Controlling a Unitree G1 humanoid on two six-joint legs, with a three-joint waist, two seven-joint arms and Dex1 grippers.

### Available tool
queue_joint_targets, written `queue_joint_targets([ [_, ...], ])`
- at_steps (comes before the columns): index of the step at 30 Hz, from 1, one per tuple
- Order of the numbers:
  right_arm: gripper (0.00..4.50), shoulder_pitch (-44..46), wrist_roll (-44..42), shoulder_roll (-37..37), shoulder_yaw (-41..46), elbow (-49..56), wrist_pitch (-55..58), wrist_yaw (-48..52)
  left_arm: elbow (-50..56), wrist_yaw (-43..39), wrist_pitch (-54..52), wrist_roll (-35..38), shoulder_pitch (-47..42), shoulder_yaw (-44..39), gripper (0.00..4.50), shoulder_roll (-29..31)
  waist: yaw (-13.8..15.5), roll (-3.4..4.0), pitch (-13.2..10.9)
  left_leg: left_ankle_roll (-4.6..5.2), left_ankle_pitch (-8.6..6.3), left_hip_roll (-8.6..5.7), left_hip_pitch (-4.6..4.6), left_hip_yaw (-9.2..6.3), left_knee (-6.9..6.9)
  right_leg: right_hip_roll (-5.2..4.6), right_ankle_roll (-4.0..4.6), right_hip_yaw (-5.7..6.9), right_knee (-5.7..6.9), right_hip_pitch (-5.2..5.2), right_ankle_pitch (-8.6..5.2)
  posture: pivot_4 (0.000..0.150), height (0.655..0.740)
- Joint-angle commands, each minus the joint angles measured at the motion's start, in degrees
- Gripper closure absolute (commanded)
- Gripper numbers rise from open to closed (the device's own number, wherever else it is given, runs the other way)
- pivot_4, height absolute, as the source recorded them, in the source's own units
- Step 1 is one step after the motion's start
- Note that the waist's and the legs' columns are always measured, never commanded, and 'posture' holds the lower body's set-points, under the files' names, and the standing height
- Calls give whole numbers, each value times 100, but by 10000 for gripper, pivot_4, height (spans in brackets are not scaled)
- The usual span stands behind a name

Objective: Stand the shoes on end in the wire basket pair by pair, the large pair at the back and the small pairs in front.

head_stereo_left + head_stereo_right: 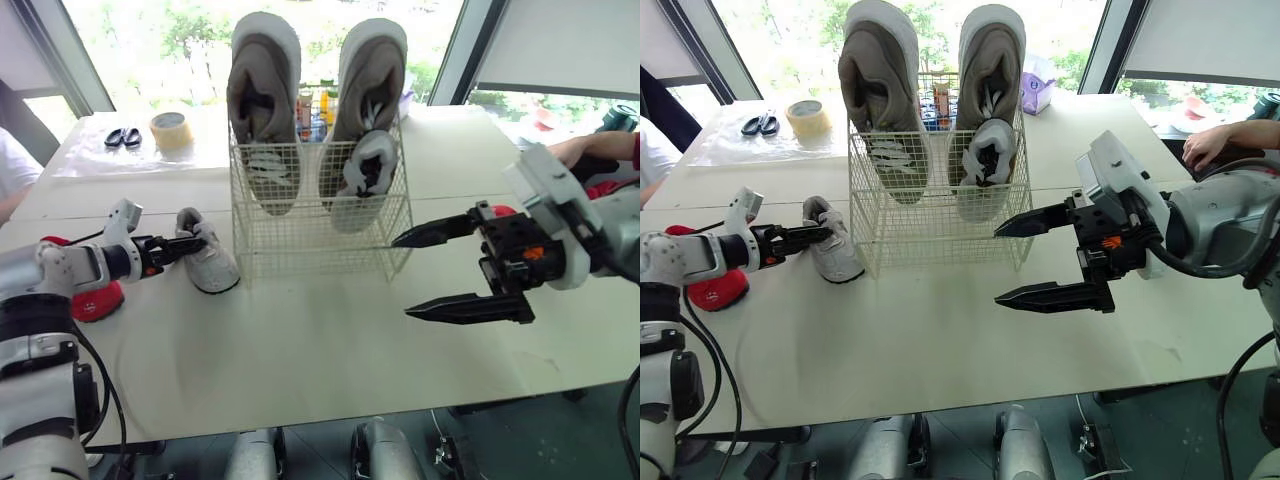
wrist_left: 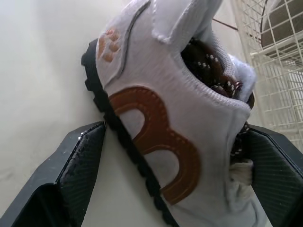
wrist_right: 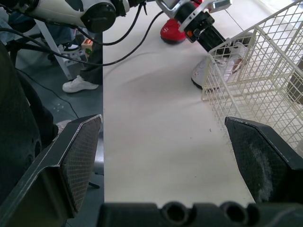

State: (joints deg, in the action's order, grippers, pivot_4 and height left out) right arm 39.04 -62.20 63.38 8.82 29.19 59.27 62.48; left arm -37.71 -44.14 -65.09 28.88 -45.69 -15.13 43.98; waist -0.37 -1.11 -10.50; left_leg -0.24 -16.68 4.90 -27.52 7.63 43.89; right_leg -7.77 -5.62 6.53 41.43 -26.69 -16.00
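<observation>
The white wire basket (image 1: 320, 245) stands mid-table. Two large grey shoes (image 1: 263, 100) (image 1: 368, 80) stand on end at its back. One small white shoe (image 1: 360, 180) stands on end in front of the right one. The other small white shoe (image 1: 212, 265), with a brown mark on its side (image 2: 156, 142), lies on the table just left of the basket. My left gripper (image 1: 192, 243) is closing on its heel, one finger (image 2: 80, 161) at the sole and the other at the top. My right gripper (image 1: 415, 275) hangs wide open over the table at the basket's front right corner, holding nothing.
A tape roll (image 1: 172, 130) and scissors (image 1: 123, 137) lie at the far left of the table. A red object (image 1: 95, 300) sits under my left forearm. A person's hand (image 1: 580, 150) rests at the table's right edge. Bottles stand behind the basket.
</observation>
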Motion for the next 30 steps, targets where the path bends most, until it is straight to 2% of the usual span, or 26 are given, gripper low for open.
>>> queue_joint_targets([
  [1,0,-2,-56,84,190,123,-60,-66,-566,-120,378,-175,-124,45,13449,-28,-4,1,0,1,0,0,0,0,1,-1,0,0,0,0,0,1500,6675],
  [5,0,-32,-42,77,198,111,-75,-118,-812,-272,635,-224,-246,11,32510,-44,39,1,1,1,0,0,0,0,1,-1,0,0,0,0,0,1500,6675],
  [7,0,-42,-32,80,205,89,-85,-124,-783,-271,612,-131,-321,-162,39403,14,85,1,1,1,-1,0,0,-1,4,-1,1,0,0,0,0,1500,6675],
  [12,0,-26,45,21,131,-2,-169,-102,-369,-34,529,103,-295,-670,39403,196,81,-2,-1,7,-4,1,-10,0,6,-2,1,-1,-1,-7,0,1500,6675],
  [16,0,-2,192,-1,31,-141,-279,-45,591,390,406,401,-195,-1239,39403,176,73,-4,-2,6,-3,1,-17,0,4,-1,0,-1,-1,-13,1,1500,6675],
  [20,0,23,226,85,148,-320,-234,-121,2920,1315,896,747,-36,-2080,39403,-139,79,-6,-4,6,-3,1,-19,-1,6,-2,0,-1,-3,-10,1,1500,6675],
  [23,0,106,315,180,258,-600,-177,-233,4578,2080,785,1171,-258,-2423,39403,-358,95,-8,-5,5,-3,1,-19,-4,7,-2,-1,-1,-6,-6,1,1500,6675],
  [25,0,243,397,178,211,-847,-176,-267,5527,2491,651,1393,-383,-2323,39403,-438,100,-10,-6,5,-3,-1,-18,-4,8,-3,-1,-1,-7,-3,1,1500,6675],
  [27,0,433,521,121,48,-1076,-220,-202,6434,2775,746,1289,-234,-1927,39403,-459,97,-6,-4,6,-3,-2,-11,-4,7,-4,-2,-2,-9,4,2,1500,6675],
  [30,0,705,853,55,-309,-1357,-387,79,7300,3198,838,1242,66,-1445,39403,-763,106,3,2,6,-3,-3,11,-1,0,-3,-2,-3,-11,20,1,1500,6675],
])
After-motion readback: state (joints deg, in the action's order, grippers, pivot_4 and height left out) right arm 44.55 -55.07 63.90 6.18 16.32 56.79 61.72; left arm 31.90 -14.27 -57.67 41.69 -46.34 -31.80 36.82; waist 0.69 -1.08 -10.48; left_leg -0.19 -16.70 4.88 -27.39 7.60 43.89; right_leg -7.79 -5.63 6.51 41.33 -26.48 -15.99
